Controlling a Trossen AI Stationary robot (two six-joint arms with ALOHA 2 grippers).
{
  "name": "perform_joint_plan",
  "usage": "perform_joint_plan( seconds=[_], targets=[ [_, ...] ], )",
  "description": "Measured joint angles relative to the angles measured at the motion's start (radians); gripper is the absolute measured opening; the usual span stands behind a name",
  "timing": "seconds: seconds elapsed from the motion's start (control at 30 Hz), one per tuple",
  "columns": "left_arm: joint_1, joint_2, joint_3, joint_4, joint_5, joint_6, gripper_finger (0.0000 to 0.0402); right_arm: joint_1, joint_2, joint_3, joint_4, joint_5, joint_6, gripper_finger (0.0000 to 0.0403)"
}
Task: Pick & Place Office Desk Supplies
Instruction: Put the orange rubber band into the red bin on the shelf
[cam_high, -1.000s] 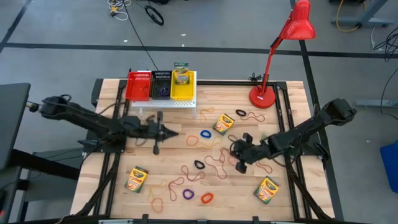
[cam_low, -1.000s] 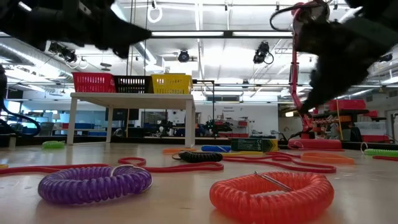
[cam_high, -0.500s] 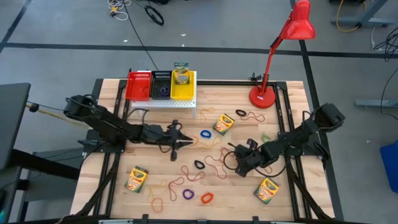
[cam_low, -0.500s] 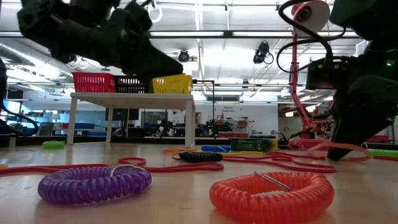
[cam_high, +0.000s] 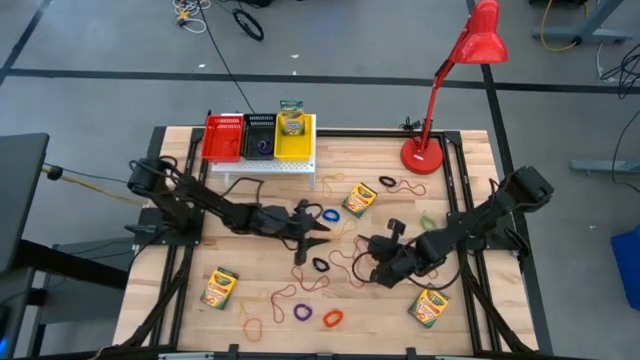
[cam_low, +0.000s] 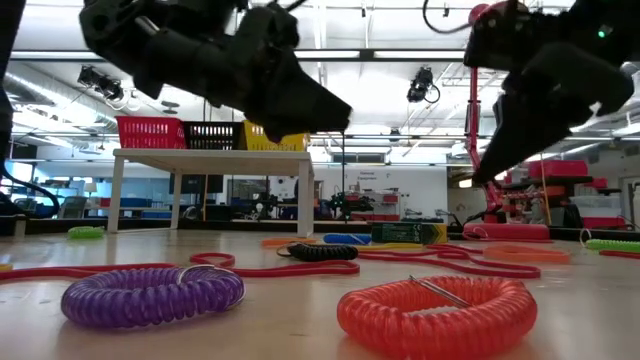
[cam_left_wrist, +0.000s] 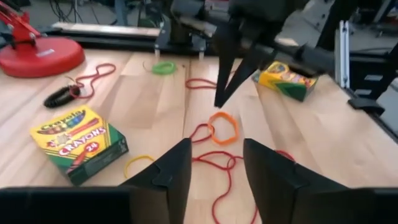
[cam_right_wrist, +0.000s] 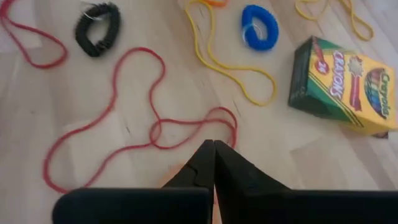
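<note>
My left gripper (cam_high: 308, 238) hangs open over the table's middle, above red rubber bands (cam_left_wrist: 217, 163) and short of an orange loop (cam_left_wrist: 222, 127). Nothing sits between its fingers (cam_left_wrist: 171, 171). My right gripper (cam_high: 380, 270) faces it from the right, shut and lifted off the wood (cam_low: 480, 175). I see nothing hanging from it. Under it lie red bands (cam_right_wrist: 134, 99), with a blue loop (cam_right_wrist: 259, 26), a black loop (cam_right_wrist: 96, 28) and a crayon box (cam_right_wrist: 348, 84) farther off. More crayon boxes lie at the centre back (cam_high: 359, 198), front left (cam_high: 219, 288) and front right (cam_high: 430, 305).
A white stand (cam_high: 262, 160) at the back holds red, black and yellow bins, with a crayon box (cam_high: 291, 120) in the yellow one. The red lamp (cam_high: 425, 155) stands at the back right. Purple (cam_high: 302, 312) and orange (cam_high: 332, 318) loops lie near the front edge.
The left arm swung right to the table's middle and its gripper opened. The right gripper closed, but stayed at about the same height.
</note>
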Motion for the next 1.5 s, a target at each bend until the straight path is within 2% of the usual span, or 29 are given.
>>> perform_joint_plan(
  seconds=[0.17,0.3,0.43,0.53,0.6,0.7,0.83,0.93,1.07,1.27,1.5],
  targets=[
    [0.000,0.052,0.036,-0.013,-0.006,0.000,0.0178,0.003,0.000,0.011,-0.036,-0.028,0.073,0.0010],
    [0.002,0.056,0.037,-0.010,-0.007,0.011,0.0171,0.014,0.000,-0.060,-0.002,-0.036,0.172,0.0021],
    [-0.010,0.056,0.037,-0.009,-0.008,0.000,0.0140,0.012,0.000,-0.153,0.106,-0.046,0.240,0.0024],
    [-0.020,0.056,0.037,-0.005,-0.007,-0.004,0.0103,-0.002,0.000,-0.183,0.134,-0.092,0.265,0.0028],
    [-0.021,0.056,0.037,-0.005,-0.009,-0.020,0.0075,-0.005,0.000,-0.184,0.133,-0.102,0.268,0.0040],
    [-0.020,0.056,0.037,-0.008,-0.072,-0.084,0.0038,-0.008,0.000,-0.185,0.145,-0.107,0.237,0.0070],
    [-0.019,0.056,0.035,-0.046,-0.089,-0.094,0.0025,-0.032,0.008,-0.185,0.158,-0.141,0.203,0.0106],
    [-0.020,0.056,0.035,-0.072,-0.068,-0.111,0.0032,-0.052,0.016,-0.185,0.158,-0.144,0.174,0.0113],
    [-0.010,0.056,0.035,-0.110,0.016,-0.129,0.0032,-0.072,0.016,-0.185,0.155,-0.160,0.130,0.0104],
    [-0.013,0.056,0.035,-0.110,0.019,-0.125,0.0033,-0.089,0.016,-0.185,0.157,-0.253,0.039,0.0074],
    [-0.012,0.056,0.035,-0.108,0.018,-0.122,0.0061,-0.088,0.008,-0.185,0.155,-0.265,-0.028,0.0024]
  ],
)
